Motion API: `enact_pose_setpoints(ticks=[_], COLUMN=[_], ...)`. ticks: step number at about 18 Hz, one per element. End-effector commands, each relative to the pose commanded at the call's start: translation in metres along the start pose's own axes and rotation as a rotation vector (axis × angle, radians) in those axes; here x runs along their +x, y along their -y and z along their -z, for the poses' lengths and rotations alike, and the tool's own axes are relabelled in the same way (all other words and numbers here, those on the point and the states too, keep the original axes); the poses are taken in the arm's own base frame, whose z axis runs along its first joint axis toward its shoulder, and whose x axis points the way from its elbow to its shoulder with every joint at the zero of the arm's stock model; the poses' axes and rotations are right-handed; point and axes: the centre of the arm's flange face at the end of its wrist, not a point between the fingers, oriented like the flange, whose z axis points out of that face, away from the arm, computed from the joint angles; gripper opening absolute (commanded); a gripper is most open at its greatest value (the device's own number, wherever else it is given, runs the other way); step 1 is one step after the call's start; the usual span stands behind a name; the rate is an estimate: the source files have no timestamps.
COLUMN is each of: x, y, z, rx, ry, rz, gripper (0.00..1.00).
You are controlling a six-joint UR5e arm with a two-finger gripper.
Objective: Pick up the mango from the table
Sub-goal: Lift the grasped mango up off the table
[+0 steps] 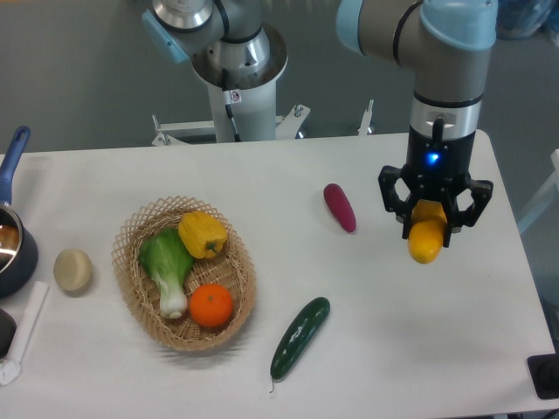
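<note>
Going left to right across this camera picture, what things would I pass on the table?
Blue pot → pale round item → wicker basket → cucumber → purple vegetable → mango, held above the table by the gripper.

The end effector (pixel 430 229) hangs over the right part of the white desk (pixel 288 175), its black fingers (pixel 393 194) clamped on the yellow-orange mango (pixel 425 242), which points downward and is clear of the desk surface. A blue light glows on the wrist above it. Just left of it, a purple eggplant (pixel 340 207) lies on the desk. A dark green cucumber (pixel 300 337) lies slanted near the front edge. Left of centre, a wicker basket (pixel 137 301) holds a yellow bell pepper (pixel 203 234), a green bok choy (pixel 168 264) and an orange (pixel 210 305). A pale round potato (pixel 72 270) sits beside the basket, and a blue-handled saucepan (pixel 12 236) stands at the left edge.
</note>
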Motion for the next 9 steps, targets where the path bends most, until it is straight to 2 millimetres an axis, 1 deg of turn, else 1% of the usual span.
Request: enact_pose_setpoints(ticks=[1,2,5,9], x=[0.0006,0.0000,-0.0015,-0.0009], y=[-0.0035,-0.0051,-0.0025,-0.0015], z=[-0.0047,-0.0041,-0.0003,-0.0002], rx=[-0.004,-0.003,0.000,0.002], ry=[-0.009,-0.009,0.000,0.000], rz=[-0.004,-0.012,-0.017,-0.014], gripper=[0.36,0.36,0.36,0.36])
